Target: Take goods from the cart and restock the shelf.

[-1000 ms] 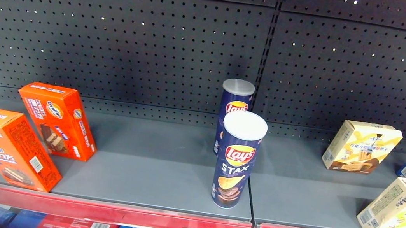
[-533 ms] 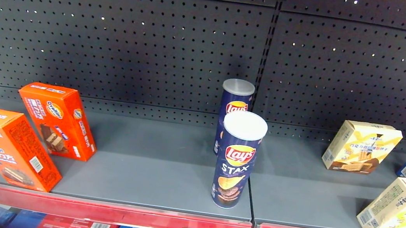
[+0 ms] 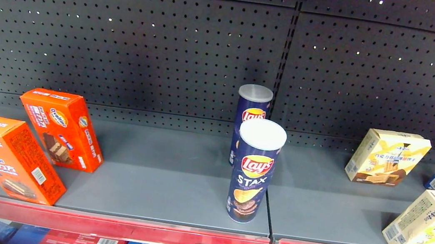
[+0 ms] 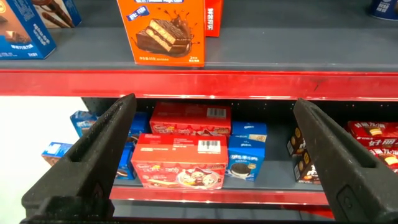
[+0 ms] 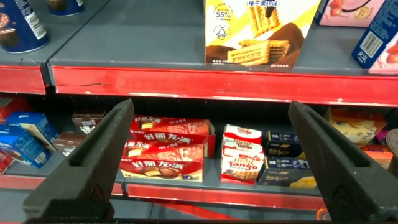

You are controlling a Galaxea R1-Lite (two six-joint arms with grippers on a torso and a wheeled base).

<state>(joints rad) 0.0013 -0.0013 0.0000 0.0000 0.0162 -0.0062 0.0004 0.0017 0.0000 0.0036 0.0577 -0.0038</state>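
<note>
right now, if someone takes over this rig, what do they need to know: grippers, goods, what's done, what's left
Grippers: the left gripper is open and empty, low in front of the shelf, below the orange boxes. The right gripper is open and empty, low, below the yellow boxes.
Goods: two chip cans stand upright mid-shelf, one behind the other.
Done: those cans are on the shelf; who set them there I cannot tell.
Left: probably fetch the next item from the cart. There is bare room on either side of the cans.
</note>
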